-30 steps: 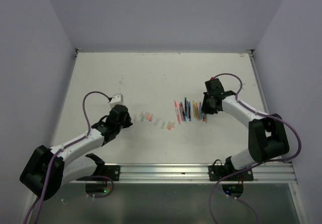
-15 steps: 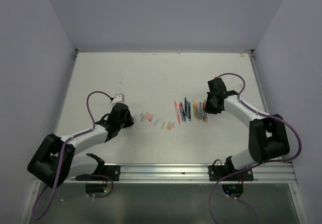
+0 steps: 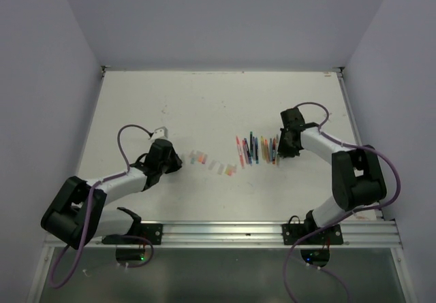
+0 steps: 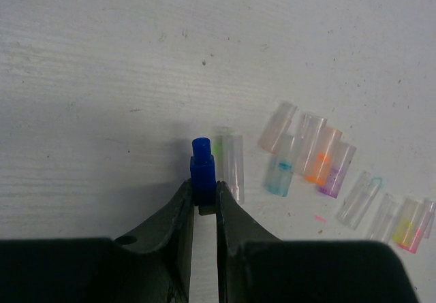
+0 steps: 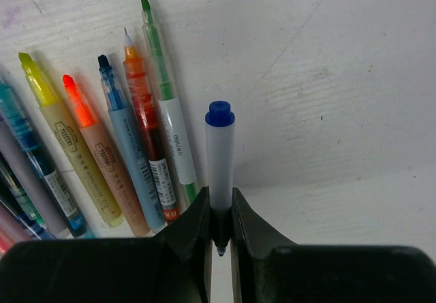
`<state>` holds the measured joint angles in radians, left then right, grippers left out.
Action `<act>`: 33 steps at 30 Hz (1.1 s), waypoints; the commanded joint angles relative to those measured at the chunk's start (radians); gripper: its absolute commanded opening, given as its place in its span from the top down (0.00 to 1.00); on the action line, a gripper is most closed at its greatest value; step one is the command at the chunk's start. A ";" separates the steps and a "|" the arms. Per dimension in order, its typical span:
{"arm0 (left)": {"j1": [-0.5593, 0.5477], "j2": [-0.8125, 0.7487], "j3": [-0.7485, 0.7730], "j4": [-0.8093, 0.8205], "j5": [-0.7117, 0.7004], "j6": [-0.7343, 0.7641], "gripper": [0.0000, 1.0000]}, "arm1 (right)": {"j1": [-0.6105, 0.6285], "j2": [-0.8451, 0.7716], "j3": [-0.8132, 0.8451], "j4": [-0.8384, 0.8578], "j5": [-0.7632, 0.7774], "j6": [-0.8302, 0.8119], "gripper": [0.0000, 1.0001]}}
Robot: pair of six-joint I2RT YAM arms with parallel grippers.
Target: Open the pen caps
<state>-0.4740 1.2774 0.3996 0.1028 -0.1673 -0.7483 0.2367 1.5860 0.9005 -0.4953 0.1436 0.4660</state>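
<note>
The fingers (image 4: 181,211) of the left gripper (image 4: 204,186) are pinched on a small dark blue cap (image 4: 202,167). The cap stands out past the fingertips with its narrower end pointing away from the wrist, over the white table (image 4: 102,58); whether it touches the surface cannot be told. Just to the right of it lies a clear cap (image 4: 231,160), close beside the right-hand finger but apart from it. Farther right are the other loose caps (image 4: 310,156), a scatter of pale pink, orange, teal, purple, yellow and clear ones, none of them between the fingers.

The fingers (image 5: 194,221) of the right gripper (image 5: 219,193) are clamped on a pen (image 5: 220,156) with a white barrel and a blue far end. The barrel runs straight out from between the fingertips, and its thin near tip shows in the gap behind them. Just left of it is the row of pens (image 5: 129,146), green, orange, blue and yellow, lying side by side with bare tips showing. The green one is nearest the left-hand finger.

From above, the left gripper sits to the left of the caps and the right gripper at the right end of the pen row.
</note>
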 commanded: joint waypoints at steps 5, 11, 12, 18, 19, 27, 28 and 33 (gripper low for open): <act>0.014 0.014 -0.011 0.044 0.003 -0.026 0.79 | -0.010 0.022 -0.008 0.037 -0.009 -0.027 0.78; 0.020 0.017 -0.011 0.044 0.008 -0.031 0.69 | -0.011 0.026 -0.011 0.044 -0.021 -0.029 0.72; 0.020 0.017 -0.011 0.043 0.008 -0.029 0.66 | -0.011 0.025 -0.014 0.046 -0.022 -0.029 0.72; 0.023 0.010 -0.008 0.029 0.008 -0.033 0.58 | -0.011 0.000 -0.014 0.046 -0.027 -0.033 0.71; 0.025 0.005 -0.007 0.026 0.008 -0.033 0.57 | -0.011 -0.010 -0.014 0.046 -0.027 -0.036 0.70; 0.025 -0.081 -0.004 -0.028 -0.005 -0.028 0.52 | -0.011 -0.087 0.005 0.018 -0.038 -0.043 0.64; 0.025 -0.107 -0.005 -0.031 -0.001 -0.026 0.51 | -0.010 -0.096 0.006 0.014 -0.038 -0.043 0.63; 0.025 -0.187 -0.016 -0.043 0.035 -0.022 0.45 | -0.011 -0.165 0.005 -0.018 -0.033 -0.041 0.58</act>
<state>-0.4580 1.1378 0.3943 0.0654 -0.1410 -0.7738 0.2287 1.4826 0.8913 -0.4885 0.1127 0.4393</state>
